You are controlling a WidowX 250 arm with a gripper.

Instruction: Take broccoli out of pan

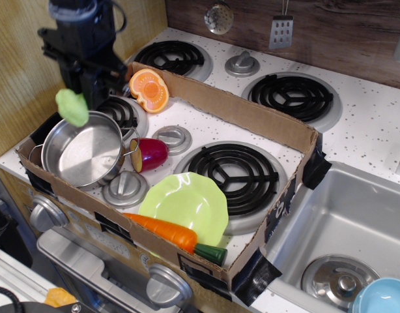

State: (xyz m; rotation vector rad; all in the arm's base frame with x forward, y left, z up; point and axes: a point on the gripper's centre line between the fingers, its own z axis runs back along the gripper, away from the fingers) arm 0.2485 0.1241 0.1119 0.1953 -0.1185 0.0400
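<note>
The broccoli (71,107) is a small pale-green lumpy toy, held in the air above the far left rim of the pan (79,151). The pan is a shiny steel pot at the front left of the cardboard box, and its inside is bare. My black gripper (79,101) hangs over the pan's back edge, shut on the broccoli at its lower left tip. The fingers are dark and hard to tell apart from the wrist.
A cardboard box (252,114) walls in the stove top. In it lie an orange half (148,90), a purple-red vegetable (150,154), two grey stove knobs, a lime-green plate (185,205) and a carrot (167,231). A sink (343,222) is at the right.
</note>
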